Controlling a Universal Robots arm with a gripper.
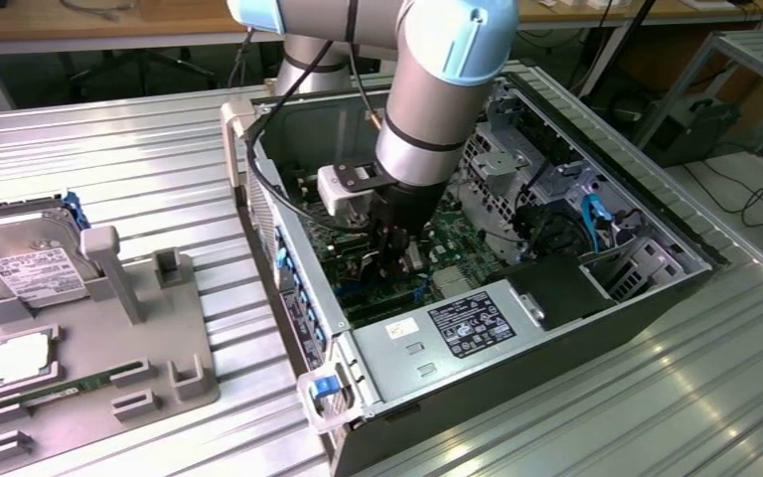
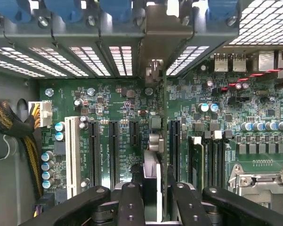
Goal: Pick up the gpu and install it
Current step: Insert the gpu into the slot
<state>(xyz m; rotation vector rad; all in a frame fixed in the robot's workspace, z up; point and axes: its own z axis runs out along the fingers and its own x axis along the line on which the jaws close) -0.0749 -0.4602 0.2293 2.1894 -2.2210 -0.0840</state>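
Gripper (image 2: 150, 197) lowered inside the open computer case (image 1: 647, 288), jaws nearly closed, clamping the gpu (image 2: 153, 155) by its upper edge. Card held on edge directly below the fingers (image 2: 132, 202), above the motherboard (image 2: 108, 103), long axis parallel to the black expansion slots (image 2: 114, 150), bracket end toward the case's rear slot openings. Adjacent obstacles: white slot (image 2: 71, 155), upright capacitors (image 2: 48, 165), braided cable bundle (image 2: 9, 127) beside the motherboard.

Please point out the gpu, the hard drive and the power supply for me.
gpu (image 2: 156, 141): wrist view, the card's top edge.
hard drive (image 1: 31, 266): exterior view, its white label.
power supply (image 1: 468, 323): exterior view, its label.
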